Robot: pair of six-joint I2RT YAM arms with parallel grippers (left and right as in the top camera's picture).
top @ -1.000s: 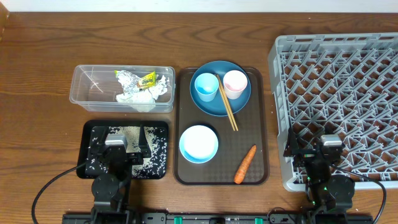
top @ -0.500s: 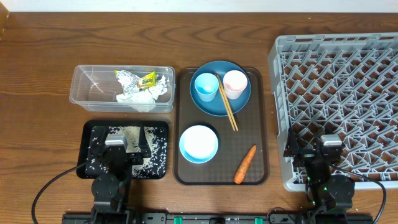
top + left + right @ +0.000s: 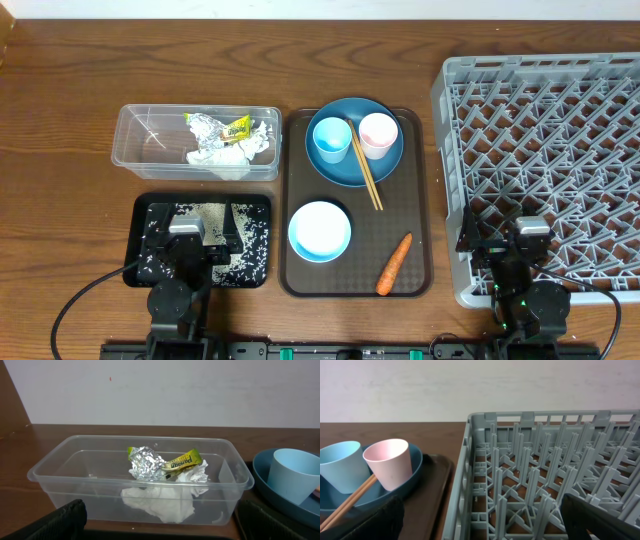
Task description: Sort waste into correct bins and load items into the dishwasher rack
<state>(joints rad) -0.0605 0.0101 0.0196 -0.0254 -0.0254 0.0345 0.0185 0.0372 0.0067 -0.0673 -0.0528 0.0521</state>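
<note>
1. White napkins (image 3: 232,160) and the silver foil wrapper (image 3: 215,128) lie together in the right half of the clear tub (image 3: 138,150). The tub sits left of centre on the table (image 3: 60,100).
2. Rice grains (image 3: 252,235) are scattered over the black tray (image 3: 262,202), which sits at the table's near edge just in front of the tub.
3. On the brown serving tray (image 3: 400,215), the dark-blue plate (image 3: 335,170) at the far end carries the light-blue cup (image 3: 331,140) and the pink cup (image 3: 378,133). The chopsticks (image 3: 365,165) slant off its rim. The light-blue bowl (image 3: 320,230) sits by the near-left corner and a carrot (image 3: 394,264) by the near-right.
4. The grey rack (image 3: 540,110), at the table's right edge, holds nothing.
5. The paper, foil and rice look sorted, but loading has not begun. The next move probably calls for reaching to the serving tray for a cup or the bowl.
6. The left gripper (image 3: 160,512) is spread wide and empty above the black tray, facing the tub. The right gripper (image 3: 481,510) is also spread and empty at the rack's near-left corner.
</note>
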